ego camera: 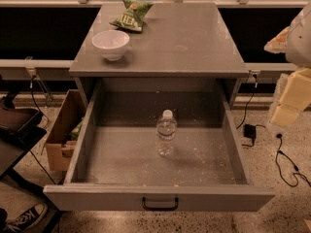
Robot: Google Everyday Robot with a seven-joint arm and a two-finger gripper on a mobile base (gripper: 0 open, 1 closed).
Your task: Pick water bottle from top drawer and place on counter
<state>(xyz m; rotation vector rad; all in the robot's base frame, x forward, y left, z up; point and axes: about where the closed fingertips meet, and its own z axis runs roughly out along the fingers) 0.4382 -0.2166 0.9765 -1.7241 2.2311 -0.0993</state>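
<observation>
Warm, dim light falls on a speckled stone floor (286,212), and behind the back edge of the bench (194,42) runs a dark wall (43,33) crossed by pale horizontal rails (29,64). Off the bench's left edge stands an open cardboard box (60,135) beside a dark stand (14,125), with a sneaker (22,218) near the front left corner; off the right edge black cables (278,154) and a plug block (250,131) lie on the floor. The end effector (290,98) hangs beyond the right edge, above that floor.
</observation>
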